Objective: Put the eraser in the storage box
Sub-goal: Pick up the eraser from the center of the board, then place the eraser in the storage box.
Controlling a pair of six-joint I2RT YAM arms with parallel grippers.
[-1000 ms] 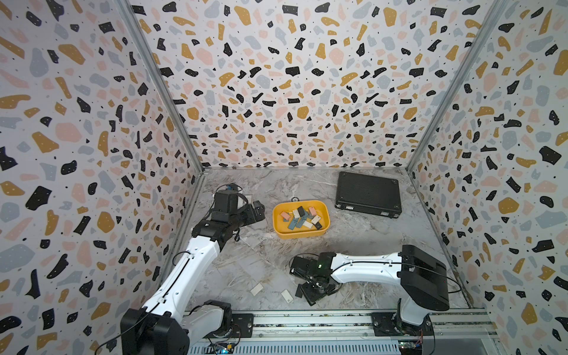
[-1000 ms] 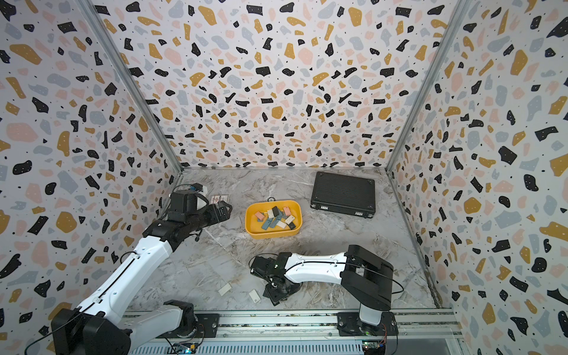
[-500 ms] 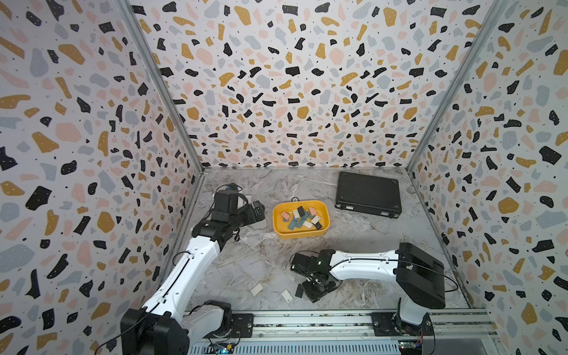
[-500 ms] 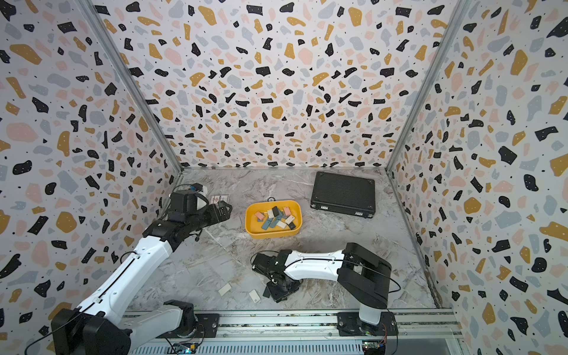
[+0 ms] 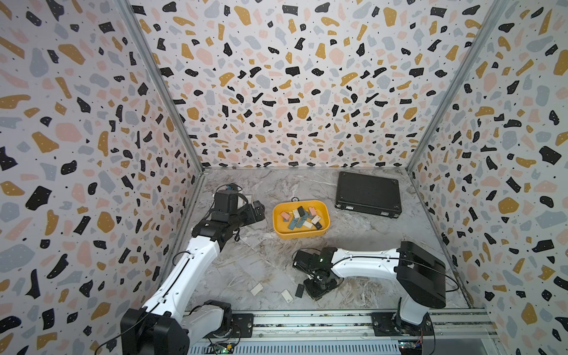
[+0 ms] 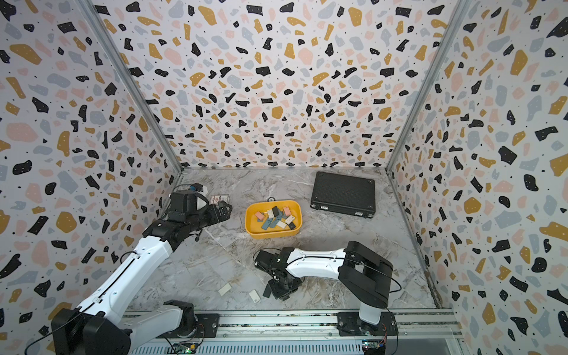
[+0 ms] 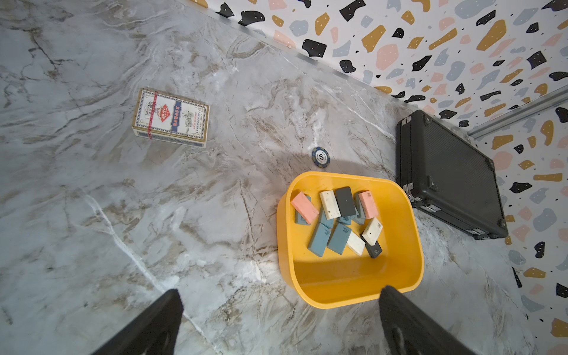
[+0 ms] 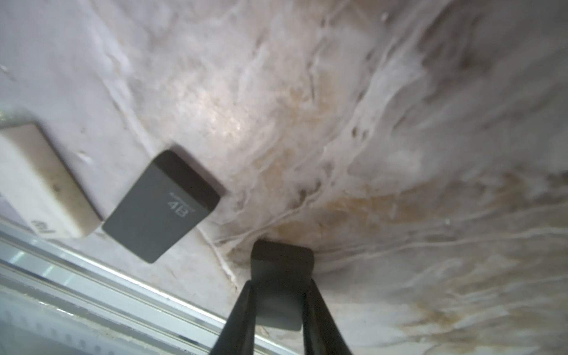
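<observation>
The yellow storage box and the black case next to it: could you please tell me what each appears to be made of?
The storage box looks like moulded plastic, smooth and slightly glossy: even yellow colour, rounded corners, and a soft sheen on its wall. The black case has a finely ribbed matt shell. It could be plastic or coated metal; I cannot tell which. Its silvery latches look like metal.

The white eraser (image 8: pixel 40 181) is cut off at the view's edge.
</observation>
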